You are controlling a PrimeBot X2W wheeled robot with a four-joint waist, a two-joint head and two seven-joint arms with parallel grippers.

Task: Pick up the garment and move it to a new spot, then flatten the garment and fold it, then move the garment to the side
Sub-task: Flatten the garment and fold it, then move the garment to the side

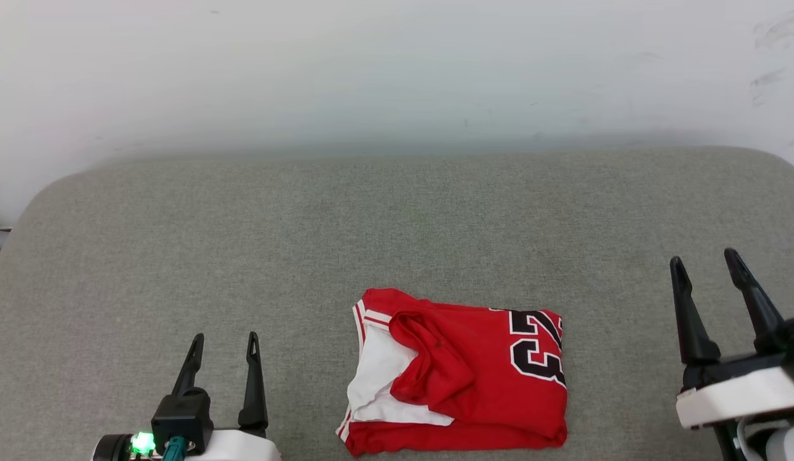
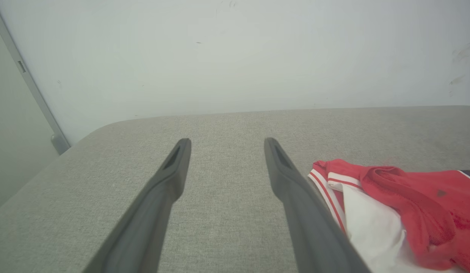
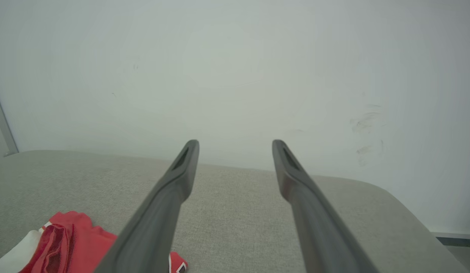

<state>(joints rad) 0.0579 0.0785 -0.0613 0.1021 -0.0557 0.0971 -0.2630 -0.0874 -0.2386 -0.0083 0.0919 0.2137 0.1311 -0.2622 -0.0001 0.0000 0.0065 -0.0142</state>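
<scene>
1. The left gripper (image 1: pixel 225 336) rises from the lower left of the head view. Its two dark fingers point up the frame and lean slightly right, and a green light (image 1: pixel 142 443) glows on the wrist housing at the bottom edge.
2. Its fingers are spread wide. In the left wrist view they frame bare grey fabric and grip nothing.
3. The right gripper (image 1: pixel 703 257) enters from the lower right of the head view and sits higher in the frame than the left. Its fingers tilt toward the upper left above a white wrist shell (image 1: pixel 736 394).
4. These fingers are also spread wide. In the right wrist view their tips stand out against the pale wall (image 3: pixel 235 68), with nothing held between them.
5. The garment (image 1: pixel 474 371) lies folded into a rough rectangle at the lower centre of the head view, between the two grippers and apart from both.
6. It rests on the grey padded surface (image 1: pixel 243 224). A white sleeve with striped trim shows at its left side, a loose red flap lies over the middle, and a black "23" outlined in white is at its right edge.
7. In the left wrist view the garment sits at the lower right, partly behind the right-hand finger. In the right wrist view it sits at the lower left corner.
</scene>
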